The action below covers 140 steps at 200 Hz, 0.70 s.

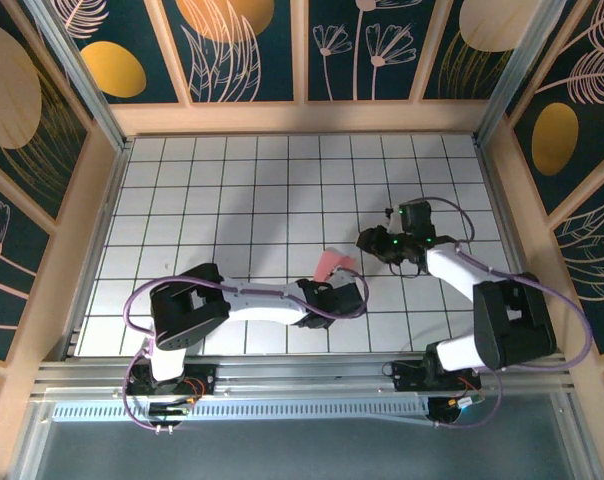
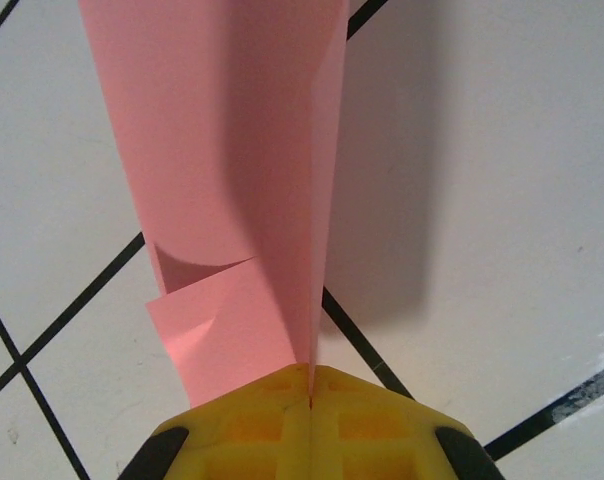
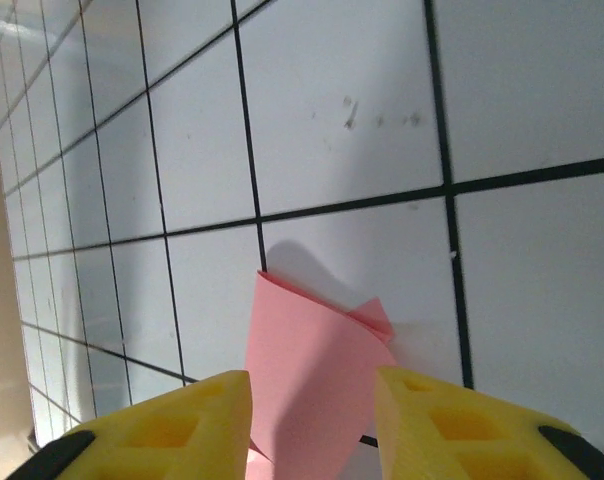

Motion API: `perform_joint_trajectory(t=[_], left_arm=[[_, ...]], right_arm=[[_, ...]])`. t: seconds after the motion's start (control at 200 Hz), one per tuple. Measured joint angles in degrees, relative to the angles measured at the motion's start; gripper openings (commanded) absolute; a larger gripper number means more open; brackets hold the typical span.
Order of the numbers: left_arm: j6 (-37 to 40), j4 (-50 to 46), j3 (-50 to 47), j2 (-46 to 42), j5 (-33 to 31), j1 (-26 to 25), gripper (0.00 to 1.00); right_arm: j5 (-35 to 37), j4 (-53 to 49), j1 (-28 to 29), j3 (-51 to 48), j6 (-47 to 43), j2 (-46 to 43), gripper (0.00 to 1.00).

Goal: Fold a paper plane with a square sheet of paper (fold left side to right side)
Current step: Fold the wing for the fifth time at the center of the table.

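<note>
I drive two arms of one build: white tube links between bulky black joint housings. On the left arm (image 1: 252, 300) a lilac cable (image 1: 128, 312) loops out well behind the jaws, by the black shoulder block; the right arm (image 1: 460, 272) carries its own lilac loop (image 1: 585, 325) far back from its jaws. Small green lights (image 1: 394, 240) glow just behind the right jaws. Up close, both pairs of jaws are yellow plastic with square recessed pockets, black parts flanking their rear corners

Salmon-pink paper (image 2: 232, 150), white table (image 1: 232, 180) with black grid, navy walls (image 1: 332, 75) with gold-and-cream botanical motifs.
</note>
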Motion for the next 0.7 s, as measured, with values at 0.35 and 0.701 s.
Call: perform_joint_trajectory(t=[0.35,0.701], left_arm=[[-2.1,10.8,-8.0,-9.1,17.2,8.6,0.0],[-11.5,26.3,-15.7,-9.5,41.0,19.7,0.0]], right_arm=[[2.0,-2.8,-4.0,-3.6,-2.0,-11.3,0.6],[1.0,-1.6,-4.3,-5.7,-1.9,-13.5,0.59]])
